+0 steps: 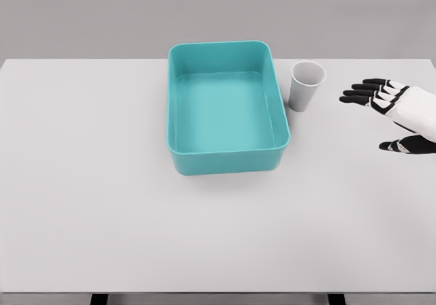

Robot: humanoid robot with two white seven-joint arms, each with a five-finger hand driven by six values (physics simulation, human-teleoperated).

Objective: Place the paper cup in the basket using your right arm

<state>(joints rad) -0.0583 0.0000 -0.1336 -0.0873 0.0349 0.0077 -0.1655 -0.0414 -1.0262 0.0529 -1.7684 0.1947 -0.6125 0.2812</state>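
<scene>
The paper cup (306, 85) stands upright on the white table (102, 203), just beside the right wall of the teal basket (178, 118) near its far corner, apart from it by a narrow gap. The right hand (395, 114) hovers to the right of the cup and clear of it, its fingers (364, 90) spread towards it and the thumb held apart below, holding nothing. The cup is probably very light, thin-walled and easily crushed or tipped, so a gentle wrap around its middle looks safer than a pinch at the rim.
</scene>
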